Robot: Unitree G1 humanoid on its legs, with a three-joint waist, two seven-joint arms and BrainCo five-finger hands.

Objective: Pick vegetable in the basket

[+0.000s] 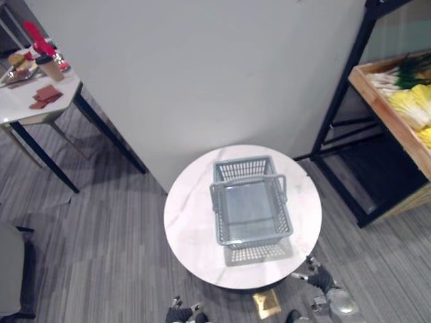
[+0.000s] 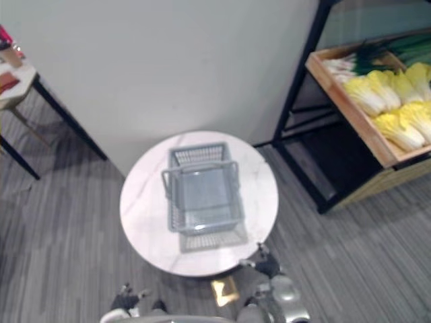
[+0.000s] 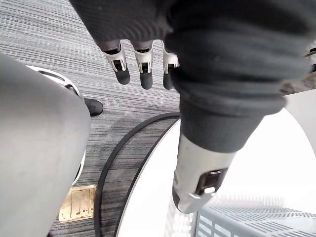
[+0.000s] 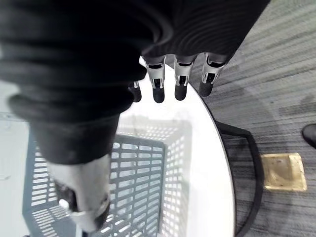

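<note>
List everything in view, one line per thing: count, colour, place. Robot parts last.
basket: one, grey, empty, on round table
round table: one, white, centre
shelf: one, black, right
crate: one, wooden, on shelf
cabbages: several, yellow, in crate
green stalks: bunch, green-white, crate's far end
side table: one, white, far left, cluttered
floor plate: one, brass, under round table's near edge
left hand: open, empty, beside table's edge
right hand: open, empty, over table's edge

Grey plastic basket, matt, lattice-walled, ahead of right hand. Round table beneath: white marble-look top, smooth, glossy. Grey ribbed carpet, matt, below the hand. Brass-coloured floor plate, shiny.
</note>
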